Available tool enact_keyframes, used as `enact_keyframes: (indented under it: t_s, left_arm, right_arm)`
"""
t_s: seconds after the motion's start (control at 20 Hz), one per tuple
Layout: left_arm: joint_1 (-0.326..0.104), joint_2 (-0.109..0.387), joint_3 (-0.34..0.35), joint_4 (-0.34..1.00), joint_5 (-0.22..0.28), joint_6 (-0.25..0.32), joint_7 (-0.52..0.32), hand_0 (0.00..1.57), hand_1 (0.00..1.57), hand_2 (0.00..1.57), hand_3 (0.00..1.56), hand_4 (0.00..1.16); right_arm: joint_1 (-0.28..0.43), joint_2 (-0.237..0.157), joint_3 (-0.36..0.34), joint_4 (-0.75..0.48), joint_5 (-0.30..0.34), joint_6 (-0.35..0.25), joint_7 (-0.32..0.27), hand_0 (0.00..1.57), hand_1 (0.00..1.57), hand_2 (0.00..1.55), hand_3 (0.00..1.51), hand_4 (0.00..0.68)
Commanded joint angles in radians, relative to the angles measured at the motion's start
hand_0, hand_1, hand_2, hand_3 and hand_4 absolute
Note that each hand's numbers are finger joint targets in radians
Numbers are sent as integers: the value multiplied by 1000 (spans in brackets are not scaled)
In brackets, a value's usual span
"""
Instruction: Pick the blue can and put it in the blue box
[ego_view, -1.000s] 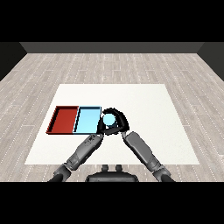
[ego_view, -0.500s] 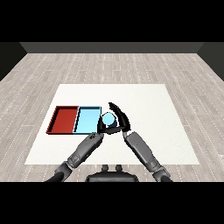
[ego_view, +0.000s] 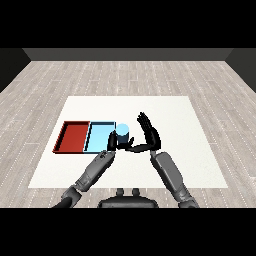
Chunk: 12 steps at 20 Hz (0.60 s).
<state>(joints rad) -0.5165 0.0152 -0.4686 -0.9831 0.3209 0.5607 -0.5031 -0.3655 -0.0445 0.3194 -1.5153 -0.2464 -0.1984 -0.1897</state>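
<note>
The blue can stands upright just off the right edge of the light blue tray. My left hand is against the can's lower left side, with its fingers curled round it. The can's base is hidden behind that hand. To the can's right, my right hand is open, its fingers straight and pointing up. Its thumb reaches toward the can, but the palm stands apart from it.
The red tray lies directly left of the light blue tray, sharing a wall with it. Both lie on the white table, which stretches to the right and toward the back. Grey wood floor surrounds the table.
My right hand was curled round the can a second ago; it has opened and drawn back to the right. The can stays near the blue tray's right edge by my left hand.
</note>
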Motion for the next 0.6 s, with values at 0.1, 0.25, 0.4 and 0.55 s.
enact_keyframes:
  t_s: [0.1,0.25,0.4,0.55]
  left_arm:
    - [37,98,64,-53,-44,-5,31,1571,1571,1571,1470,1131]
    - [-7,114,98,23,-59,39,66,1571,1571,1565,1480,1153]
    - [-53,193,164,43,-47,32,146,1567,1567,1557,1486,1133]
    - [-92,263,198,188,-60,-16,173,1547,1547,1541,1480,1110]
  right_arm:
    - [138,-74,-32,-185,2,36,10,0,0,0,0,0]
    - [234,-137,-114,-292,-68,79,-18,0,0,0,0,0]
    - [259,-147,-160,-307,-66,54,-7,0,0,0,0,0]
    - [258,-126,-154,-309,-50,40,-15,0,0,0,0,0]
